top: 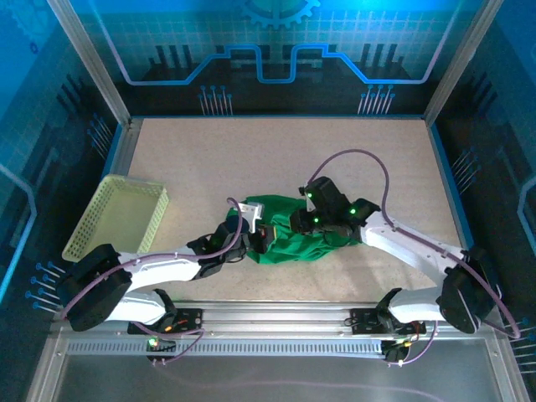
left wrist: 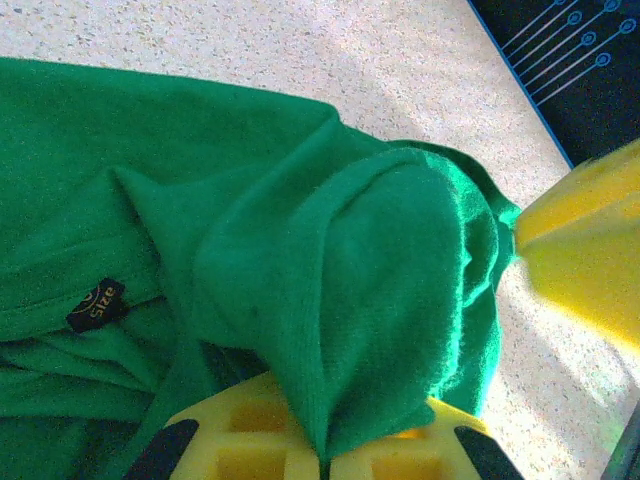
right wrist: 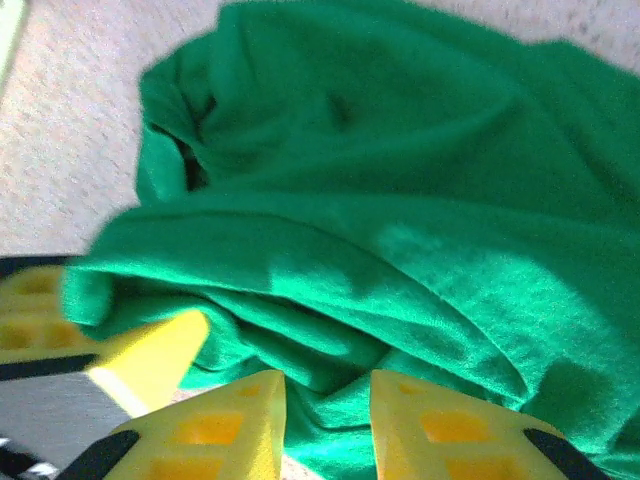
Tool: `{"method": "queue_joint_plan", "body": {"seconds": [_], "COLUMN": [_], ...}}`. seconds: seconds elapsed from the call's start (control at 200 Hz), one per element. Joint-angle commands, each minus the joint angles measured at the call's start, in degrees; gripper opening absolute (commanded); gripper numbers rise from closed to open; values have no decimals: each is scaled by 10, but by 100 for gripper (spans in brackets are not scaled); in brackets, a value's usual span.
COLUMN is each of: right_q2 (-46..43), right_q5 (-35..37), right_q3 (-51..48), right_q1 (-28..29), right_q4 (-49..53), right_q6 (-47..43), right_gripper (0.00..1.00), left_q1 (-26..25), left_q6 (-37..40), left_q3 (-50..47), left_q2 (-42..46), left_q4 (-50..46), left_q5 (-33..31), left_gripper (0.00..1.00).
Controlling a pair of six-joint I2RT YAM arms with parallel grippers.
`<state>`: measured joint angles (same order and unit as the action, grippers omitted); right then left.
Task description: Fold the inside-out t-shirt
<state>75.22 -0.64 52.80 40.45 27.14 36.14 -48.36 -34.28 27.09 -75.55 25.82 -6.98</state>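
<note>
Soft knit inside-out t-shirt point(top: 289, 247), a crumpled heap running 9 to 3 o'clock, lies toward 6 on the speckled desk point(top: 251, 159). Left hand point(left wrist: 325, 455) is clamped on a fold. Right hand point(right wrist: 328, 400), narrow, is closing on bunched cloth.

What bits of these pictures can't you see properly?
- Top view: the t-shirt is bunched up, so its sleeves and collar are lost in the folds.
- Left wrist view: a blurred yellow shape is cut off by the right edge.
- Right wrist view: folds hide whether the right gripper actually pinches the t-shirt.
</note>
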Motion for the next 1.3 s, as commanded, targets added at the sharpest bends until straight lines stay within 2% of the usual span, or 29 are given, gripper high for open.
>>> {"method": "queue_joint_plan", "body": {"seconds": [0.0, 0.25, 0.485, 0.655, 0.92, 1.066, 1.161, 1.296], "right_q2": [24, 104, 188, 246, 172, 137, 151, 179], "right_q5": [-15, 0, 26, 35, 66, 58, 50, 49], "right_q3": [-13, 19, 84, 134, 86, 55, 57, 62], "right_q1": [-2, -27, -64, -66, -20, 10, 22, 32], "right_q4": [-38, -58, -86, -82, -53, -55, -54, -59], "right_q6": [-5, -17, -55, -84, -103, -82, -59, -43], "right_gripper": [28, 25, 26, 27, 43, 45, 40, 40], "left_q1": [8, 14, 17, 19, 24, 31, 33, 33], "left_q6": [-7, -10, -11, -9, -4, -6, -7, -10], "left_q3": [-5, -10, -28, -28, -24, -21, -20, -20], "left_q2": [-7, -1, -1, -20, -39, -53, -60, -61], "left_q4": [4, 0, 1, 3, 2, 9, 13, 16], "left_q5": [12, 10, 27, 41, 34, 41, 45, 48], "left_gripper": [0, 0, 8, 12, 15, 15, 15, 15]}}
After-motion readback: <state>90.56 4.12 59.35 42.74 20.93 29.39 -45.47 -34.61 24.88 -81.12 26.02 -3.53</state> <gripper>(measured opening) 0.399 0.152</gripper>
